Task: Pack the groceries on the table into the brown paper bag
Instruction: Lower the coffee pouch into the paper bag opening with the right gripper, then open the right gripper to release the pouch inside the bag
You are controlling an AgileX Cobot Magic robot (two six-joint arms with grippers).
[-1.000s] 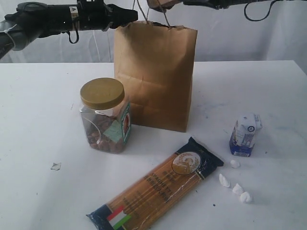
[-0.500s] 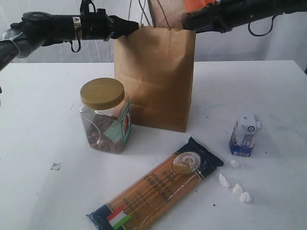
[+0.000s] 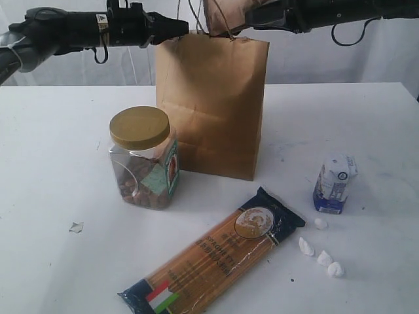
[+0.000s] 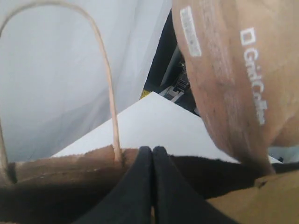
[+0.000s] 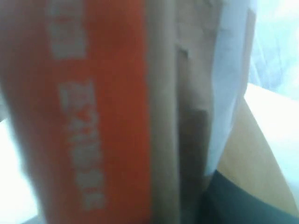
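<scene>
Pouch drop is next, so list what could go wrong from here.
1. The small brown orange-labelled pouch, held by the right gripper over the mouth of the tall brown paper bag, sits by the twisted paper handles and may snag.
2. The left gripper pinches only one stretch of rim; a tug could tip or tear the bag.
3. The gold-lidded clear jar stands beside the bag and could get knocked.

Black arms (image 3: pixel 65 29), looped black cables (image 3: pixel 95 53), perhaps a white warning sticker (image 3: pixel 101 19).
</scene>
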